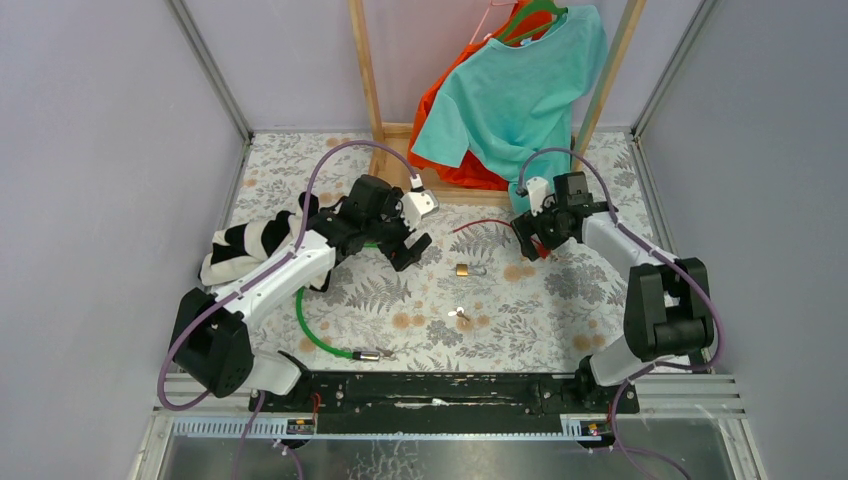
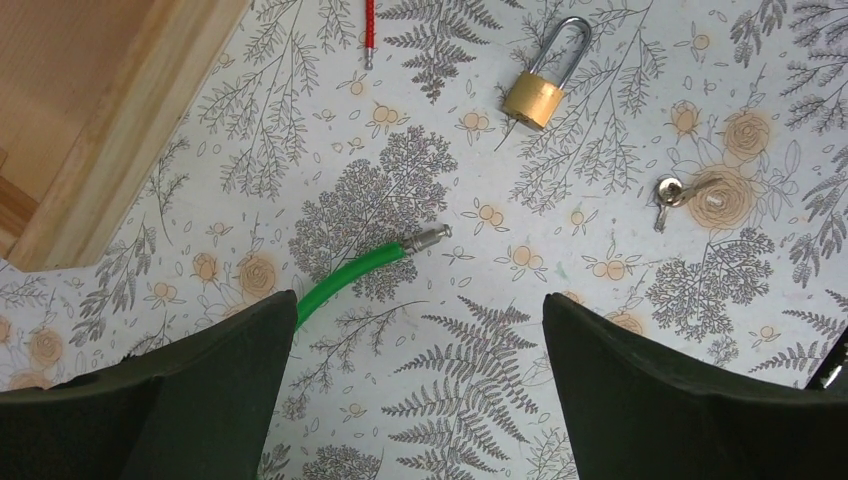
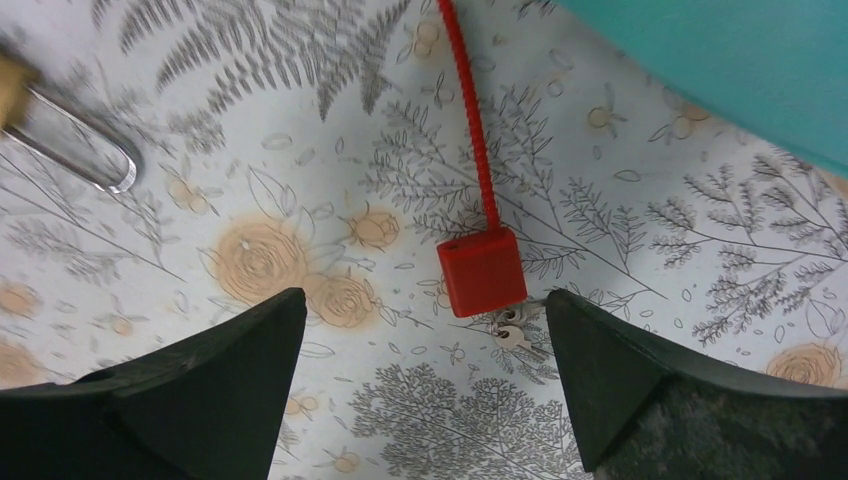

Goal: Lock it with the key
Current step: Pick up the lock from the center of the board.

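Confirm left end effector (image 2: 420, 320) and right end effector (image 3: 425, 300) wide open, empty. Locate padlock (image 2: 535, 95) ahead-right of left one, shackle pointing away, key (image 2: 672, 192) further right. Favour left arm.

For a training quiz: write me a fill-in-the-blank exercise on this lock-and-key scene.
The cable with the metal tip is ____.
The square lock block on its cord is ____.
The key lies loose near the brass ____.
The fingers of the left gripper and the right gripper stand ____.
Missing words: green; red; padlock; open.
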Motion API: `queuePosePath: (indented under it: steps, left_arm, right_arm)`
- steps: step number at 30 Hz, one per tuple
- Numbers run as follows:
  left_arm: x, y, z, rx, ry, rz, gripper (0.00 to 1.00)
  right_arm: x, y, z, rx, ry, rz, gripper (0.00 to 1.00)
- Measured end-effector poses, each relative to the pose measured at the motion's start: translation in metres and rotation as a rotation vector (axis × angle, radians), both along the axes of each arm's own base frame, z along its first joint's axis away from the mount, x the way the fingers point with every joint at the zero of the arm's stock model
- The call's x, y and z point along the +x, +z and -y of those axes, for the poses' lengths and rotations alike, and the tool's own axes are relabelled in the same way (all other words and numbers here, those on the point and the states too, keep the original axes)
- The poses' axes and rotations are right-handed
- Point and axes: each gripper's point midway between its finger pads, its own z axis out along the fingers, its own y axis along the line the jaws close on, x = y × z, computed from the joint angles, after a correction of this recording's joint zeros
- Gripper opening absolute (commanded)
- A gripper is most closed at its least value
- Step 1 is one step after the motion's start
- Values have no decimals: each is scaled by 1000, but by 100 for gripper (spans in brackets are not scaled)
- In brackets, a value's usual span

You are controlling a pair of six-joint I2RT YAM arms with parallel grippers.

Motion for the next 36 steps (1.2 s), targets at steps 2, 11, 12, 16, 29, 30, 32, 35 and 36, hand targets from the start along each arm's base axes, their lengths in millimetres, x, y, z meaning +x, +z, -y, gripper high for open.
queuePosePath:
  steps: [2, 11, 12, 16, 29, 30, 32, 35, 36]
  left_arm:
    - [-1, 0, 1, -6, -7, -4, 100]
    - [-7, -5, 7, -21, -38, -38, 100]
    - [-7, -6, 7, -20, -40, -44, 100]
    - [-9, -11, 7, -15, -45, -63, 100]
    - [-10, -12, 7, -11, -47, -76, 100]
    - [-11, -12, 7, -11, -48, -77, 100]
    - [-11, -12, 7, -11, -49, -79, 100]
    - [-11, -12, 7, -11, -49, -80, 100]
    - [-11, -12, 7, -11, -49, -80, 100]
  right_arm:
    - [-3, -13, 4, -31, 43, -32, 95]
    - [3, -35, 29, -117, 180, -105, 90]
    - [5, -36, 29, -117, 194, -108, 88]
    - [8, -43, 30, -112, 264, -139, 81]
    - [8, -54, 25, -93, 363, -159, 65]
    - [7, -55, 25, -95, 367, -160, 63]
    - [5, -57, 25, -96, 375, -162, 56]
    - [4, -60, 26, -105, 394, -158, 45]
    - [5, -60, 27, -109, 398, -153, 39]
